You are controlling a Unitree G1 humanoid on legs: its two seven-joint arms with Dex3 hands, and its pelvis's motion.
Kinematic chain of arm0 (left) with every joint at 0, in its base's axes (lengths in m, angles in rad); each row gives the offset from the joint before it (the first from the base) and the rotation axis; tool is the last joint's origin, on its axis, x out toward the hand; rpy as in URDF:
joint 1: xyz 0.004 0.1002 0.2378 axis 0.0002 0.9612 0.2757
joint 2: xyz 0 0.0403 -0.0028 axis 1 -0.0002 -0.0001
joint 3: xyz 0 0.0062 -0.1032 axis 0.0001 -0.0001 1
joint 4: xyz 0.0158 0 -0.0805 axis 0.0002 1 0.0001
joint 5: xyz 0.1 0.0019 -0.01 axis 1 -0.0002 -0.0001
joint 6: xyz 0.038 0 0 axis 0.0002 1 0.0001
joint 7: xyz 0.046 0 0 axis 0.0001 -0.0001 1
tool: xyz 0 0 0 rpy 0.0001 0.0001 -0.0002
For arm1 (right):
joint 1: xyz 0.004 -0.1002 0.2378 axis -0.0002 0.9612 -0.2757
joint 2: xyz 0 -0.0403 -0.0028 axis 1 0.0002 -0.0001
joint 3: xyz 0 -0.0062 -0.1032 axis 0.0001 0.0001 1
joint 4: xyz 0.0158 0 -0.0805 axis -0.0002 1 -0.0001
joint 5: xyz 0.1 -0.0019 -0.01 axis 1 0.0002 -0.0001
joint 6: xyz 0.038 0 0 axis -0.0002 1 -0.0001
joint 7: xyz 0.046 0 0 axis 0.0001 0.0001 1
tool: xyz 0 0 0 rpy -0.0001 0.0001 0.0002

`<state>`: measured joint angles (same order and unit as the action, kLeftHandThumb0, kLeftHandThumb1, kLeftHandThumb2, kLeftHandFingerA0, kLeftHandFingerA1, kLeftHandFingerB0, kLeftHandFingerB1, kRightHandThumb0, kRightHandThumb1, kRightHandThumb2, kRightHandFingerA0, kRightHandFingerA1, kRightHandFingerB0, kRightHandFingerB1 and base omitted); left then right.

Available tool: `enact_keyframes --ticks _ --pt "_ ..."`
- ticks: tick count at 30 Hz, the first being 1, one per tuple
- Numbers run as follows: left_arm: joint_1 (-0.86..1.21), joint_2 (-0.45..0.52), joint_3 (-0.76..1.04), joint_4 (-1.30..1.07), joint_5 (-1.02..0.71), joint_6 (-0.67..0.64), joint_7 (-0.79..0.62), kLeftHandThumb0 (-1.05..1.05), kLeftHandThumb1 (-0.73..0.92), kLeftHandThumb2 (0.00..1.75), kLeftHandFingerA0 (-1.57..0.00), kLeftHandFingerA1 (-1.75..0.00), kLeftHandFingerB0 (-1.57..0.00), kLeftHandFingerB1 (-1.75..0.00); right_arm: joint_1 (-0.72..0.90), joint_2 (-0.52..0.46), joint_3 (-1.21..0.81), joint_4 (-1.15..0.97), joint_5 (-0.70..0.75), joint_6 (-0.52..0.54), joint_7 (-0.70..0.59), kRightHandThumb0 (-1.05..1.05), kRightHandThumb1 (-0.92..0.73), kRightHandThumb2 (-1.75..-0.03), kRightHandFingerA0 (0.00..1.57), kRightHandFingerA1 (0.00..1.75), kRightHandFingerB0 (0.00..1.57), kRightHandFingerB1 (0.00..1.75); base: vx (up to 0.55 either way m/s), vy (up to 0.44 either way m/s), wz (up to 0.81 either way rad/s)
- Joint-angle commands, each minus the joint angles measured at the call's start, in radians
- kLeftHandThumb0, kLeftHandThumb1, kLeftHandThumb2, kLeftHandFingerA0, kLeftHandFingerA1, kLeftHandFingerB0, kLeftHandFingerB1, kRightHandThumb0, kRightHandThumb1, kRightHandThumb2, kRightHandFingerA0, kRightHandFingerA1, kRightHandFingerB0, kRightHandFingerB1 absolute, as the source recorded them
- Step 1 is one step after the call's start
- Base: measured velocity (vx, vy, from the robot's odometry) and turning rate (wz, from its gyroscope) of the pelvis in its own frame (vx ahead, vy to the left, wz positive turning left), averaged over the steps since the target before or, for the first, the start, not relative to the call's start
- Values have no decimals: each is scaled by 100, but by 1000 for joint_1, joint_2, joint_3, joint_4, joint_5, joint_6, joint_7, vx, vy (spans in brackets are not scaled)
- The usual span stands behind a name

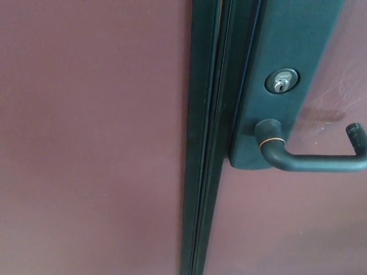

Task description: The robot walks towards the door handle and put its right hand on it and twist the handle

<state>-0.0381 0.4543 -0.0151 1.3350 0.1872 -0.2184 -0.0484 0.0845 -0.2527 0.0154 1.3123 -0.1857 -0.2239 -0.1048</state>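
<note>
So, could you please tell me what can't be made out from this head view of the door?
- Door handle: its lever bends up at the right edge, and the edge hides whether it runs further.
- Keyhole: too small and blurred to read any marking.
- Dark lock plate: its top is cut off by the upper edge.
- Both hands: neither shows in the head view, so their state is unknown.

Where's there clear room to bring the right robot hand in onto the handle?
Open door panel lies below the handle and above its bar, right of the lock plate. The return tip closes off the bar's far end. Tightest is near the hub, against the plate and under the keyhole. No robot hand shows.
</note>
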Motion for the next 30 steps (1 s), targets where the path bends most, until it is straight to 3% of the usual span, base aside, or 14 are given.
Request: enact_keyframes --ticks 1,4,6,7,12,18,25,28,30 --pt "3 15 -2 -3 9 -3 -8 -32 61 59 -74 -48 -55 -42 53 -45 -82 -111 79 -92 54 -28 -53 -65 73 53 53 45 0 0 0" --pt "5 16 1 -3 7 -4 -10 -32 61 59 -74 -48 -55 -42 138 -57 -155 -233 135 -148 88 -27 -53 -65 74 54 53 46 0 0 0" --pt "0 19 1 -1 8 0 -14 -32 61 59 -74 -48 -55 -42 280 -77 -216 -452 190 -187 123 -26 -53 -65 72 54 54 46 0 0 0" --pt "-1 19 1 0 8 0 -15 -32 61 59 -74 -48 -55 -42 323 -81 -232 -528 200 -176 132 -19 -59 -57 74 48 56 41 0 0 0" --pt "5 19 9 2 1 1 -14 -32 61 59 -74 -48 -55 -42 557 -135 -373 -985 319 -95 227 -19 -56 -56 65 46 56 41 0 0 0" --pt "9 20 5 2 7 0 -7 -32 61 59 -74 -49 -55 -42 654 -163 -519 -1274 463 -5 294 -21 -56 -56 61 46 52 41 -15 -27 0" --pt "15 23 4 4 10 0 -8 -32 61 59 -74 -49 -55 -42 758 -162 -700 -1567 600 -43 308 -25 -53 -55 58 47 52 42 0 0 0" --pt "15 23 4 4 10 0 -8 -32 61 59 -74 -49 -55 -42 761 -153 -711 -1587 602 -20 316 -25 -53 -55 58 47 52 42 0 0 0" --pt "16 22 3 7 11 3 -4 -32 61 59 -74 -49 -55 -42 777 -157 -791 -1670 691 -82 329 -28 -50 -54 59 48 54 43 0 0 0"
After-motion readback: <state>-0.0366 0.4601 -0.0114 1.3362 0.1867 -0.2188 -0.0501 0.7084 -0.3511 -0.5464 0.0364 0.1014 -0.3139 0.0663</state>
